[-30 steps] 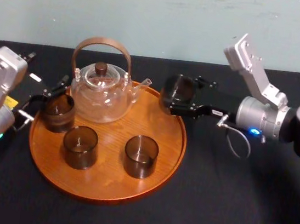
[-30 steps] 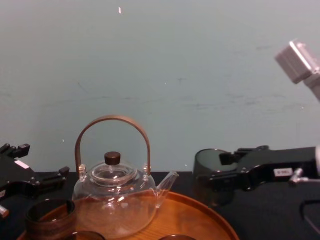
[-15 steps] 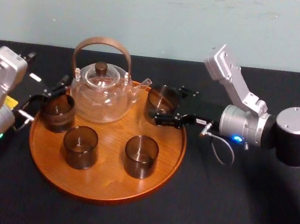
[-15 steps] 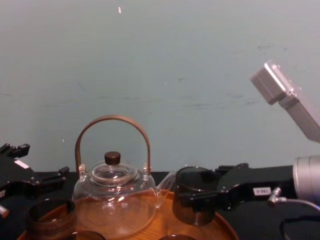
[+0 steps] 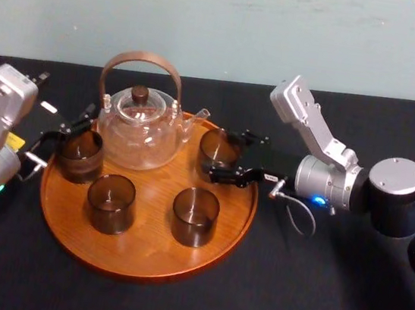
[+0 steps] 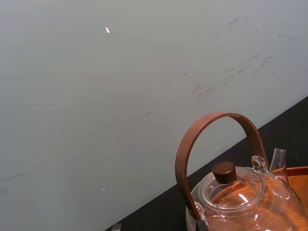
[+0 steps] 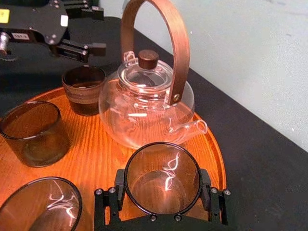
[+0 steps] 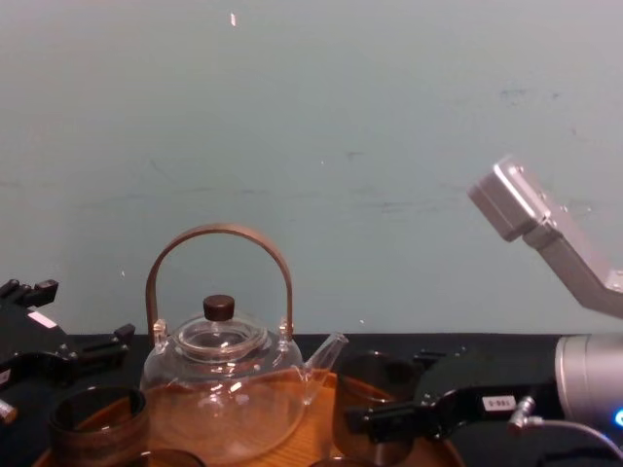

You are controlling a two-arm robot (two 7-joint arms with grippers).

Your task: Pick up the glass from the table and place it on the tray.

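Note:
The dark smoked glass (image 5: 217, 149) sits between the fingers of my right gripper (image 5: 227, 157), which is shut on it. Both pads (image 7: 119, 193) press against its sides. The glass (image 7: 162, 177) is low over the back right part of the round wooden tray (image 5: 142, 247), just in front of the teapot's spout. I cannot tell whether its base touches the wood. From the chest view the glass (image 8: 378, 381) is down at tray (image 8: 316, 428) level. My left gripper (image 5: 67, 130) stands open at the tray's left edge, behind another glass.
A clear glass teapot (image 5: 138, 127) with a brown hoop handle stands at the tray's back. Three more dark glasses (image 5: 79, 155) (image 5: 110, 202) (image 5: 195, 216) stand on the tray. A black cloth covers the table, and a pale wall rises behind.
My right gripper has carried the glass leftward and downward, from outside the tray's right rim to low over the tray beside the spout. The left arm has not moved.

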